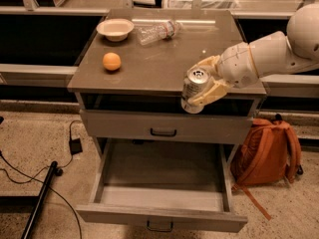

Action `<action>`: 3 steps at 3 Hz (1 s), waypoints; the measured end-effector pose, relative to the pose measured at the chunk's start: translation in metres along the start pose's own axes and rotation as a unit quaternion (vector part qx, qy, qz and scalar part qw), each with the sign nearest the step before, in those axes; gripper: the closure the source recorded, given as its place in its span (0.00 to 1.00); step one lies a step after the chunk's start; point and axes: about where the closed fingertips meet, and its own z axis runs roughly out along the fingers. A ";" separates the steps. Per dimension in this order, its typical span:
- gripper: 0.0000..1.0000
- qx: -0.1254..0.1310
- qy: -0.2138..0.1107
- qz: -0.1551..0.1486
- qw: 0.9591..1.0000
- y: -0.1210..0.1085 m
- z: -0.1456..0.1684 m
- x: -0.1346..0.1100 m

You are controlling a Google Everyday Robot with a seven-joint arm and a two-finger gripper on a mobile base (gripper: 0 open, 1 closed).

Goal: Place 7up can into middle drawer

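Gripper (pixel 201 83) jaws clamped on 7up can (pixel 191 89), just past the desk's (pixel 159 59) front edge, middle drawer (pixel 160 173) open under desk

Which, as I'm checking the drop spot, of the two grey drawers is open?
The lower wide grey drawer, pulled out, tray showing; the upper grey drawer is shut. The gripper holds the silvery-green aluminium can at the cabinet top's edge.
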 end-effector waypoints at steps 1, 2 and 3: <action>1.00 0.037 0.021 0.037 0.998 0.015 -0.014 0.040; 1.00 0.068 0.059 0.072 0.993 0.041 -0.028 0.105; 1.00 0.039 0.094 0.068 0.993 0.053 -0.029 0.149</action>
